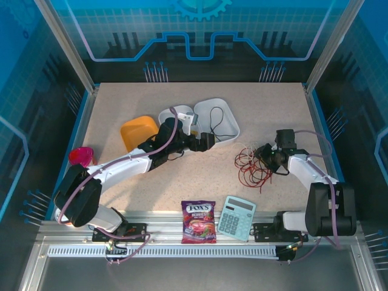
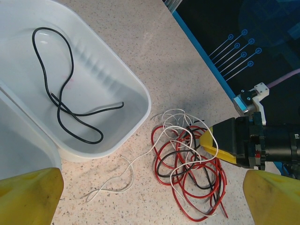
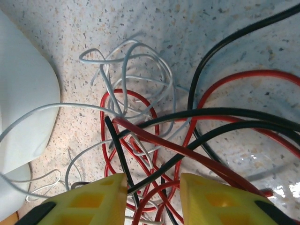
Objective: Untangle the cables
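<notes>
The cables [image 1: 251,165] lie in a tangle of red, black and whitish loops on the speckled table, right of centre. My right gripper [image 1: 262,153] is low over the tangle's right side. Its yellow fingers [image 3: 101,199] stand apart, with red and black strands [image 3: 150,140] running through the gap and none pinched. My left gripper [image 1: 206,140] hangs open beside the white tray [image 1: 233,118], with bare table between its fingers. In the left wrist view the tangle [image 2: 192,164] lies ahead, and one whitish strand [image 2: 117,183] trails left. A single black cable [image 2: 65,108] lies loose inside the tray [image 2: 126,84].
An orange bowl [image 1: 138,132] sits left of the tray, and a red object [image 1: 80,156] lies at the table's left edge. A candy bag [image 1: 198,222] and a calculator [image 1: 236,217] lie at the near edge between the arm bases.
</notes>
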Robot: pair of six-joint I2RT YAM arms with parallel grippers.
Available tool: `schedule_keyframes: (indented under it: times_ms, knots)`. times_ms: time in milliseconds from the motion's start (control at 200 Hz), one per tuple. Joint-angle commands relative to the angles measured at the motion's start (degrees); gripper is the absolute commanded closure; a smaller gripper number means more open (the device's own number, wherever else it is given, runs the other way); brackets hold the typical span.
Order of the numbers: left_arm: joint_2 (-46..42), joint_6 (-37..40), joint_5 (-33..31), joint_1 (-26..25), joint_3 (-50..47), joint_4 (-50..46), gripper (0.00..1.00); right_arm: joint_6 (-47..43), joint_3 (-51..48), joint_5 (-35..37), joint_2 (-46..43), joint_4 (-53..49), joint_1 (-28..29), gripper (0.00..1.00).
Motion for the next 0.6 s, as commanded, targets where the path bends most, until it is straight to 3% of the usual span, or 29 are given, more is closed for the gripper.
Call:
schedule_keyframes:
  times_ms: [0,250,595]
  knots:
    - [0.8,0.2,1.5,-0.4,2.0,0.4,0.01,1.9,-1.3,-1.2,0.5,2.8,-1.4,0.68]
    - [1.3,0.2,1.6,-0.4,2.6,0.3,0.01,3.3,-3.2,-2.6,-2.2,4.4,-2.3,0.96]
    - [1.9,0.5,2.1,-0.6,2.8,0.6,0.01,3.1,-0.8,-3.4,-14.0,-4.2,-2.4,1.0]
